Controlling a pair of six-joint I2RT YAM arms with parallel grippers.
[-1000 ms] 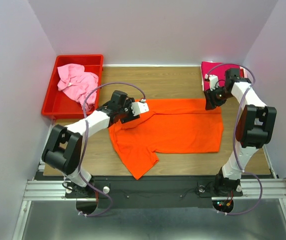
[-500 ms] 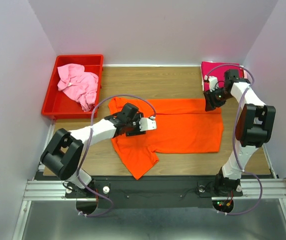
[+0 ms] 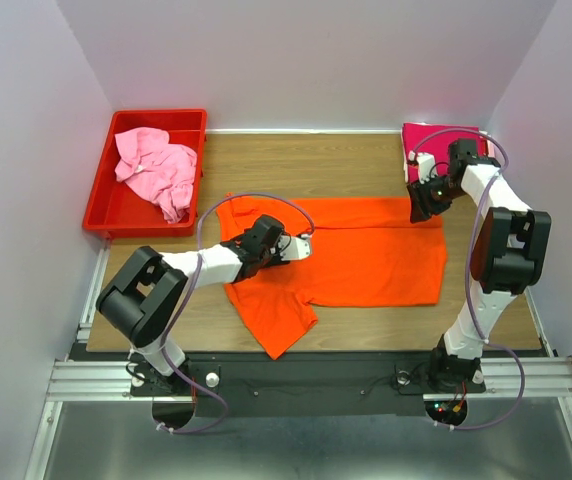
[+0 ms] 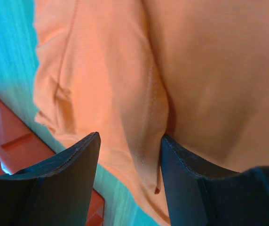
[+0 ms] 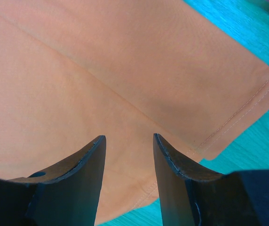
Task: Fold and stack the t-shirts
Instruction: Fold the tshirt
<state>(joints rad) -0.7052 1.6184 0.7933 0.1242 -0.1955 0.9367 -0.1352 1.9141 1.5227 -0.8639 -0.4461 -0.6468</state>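
Observation:
The bright orange t-shirt (image 3: 366,255) lies spread across the middle of the table, with one sleeve at the far left and one hanging toward the near edge. My left gripper (image 3: 296,247) is low over its left part. In the left wrist view the left gripper (image 4: 130,141) is open, and a raised fold of orange cloth (image 4: 148,94) lies between the jaws. My right gripper (image 3: 421,208) is at the shirt's far right corner. In the right wrist view the right gripper (image 5: 127,141) is open over the orange hem (image 5: 238,117). The magenta t-shirt (image 3: 436,135) lies folded at the back right. The light pink t-shirt (image 3: 151,165) is crumpled in the bin.
A red plastic bin (image 3: 101,205) stands at the back left and also shows in the left wrist view (image 4: 7,136). Bare wood table (image 3: 296,165) lies behind the orange shirt. White walls close in three sides.
My left gripper moved right and toward the near edge, onto the shirt body. The shirt's far left sleeve now lies rumpled and uncovered. The right arm has hardly moved.

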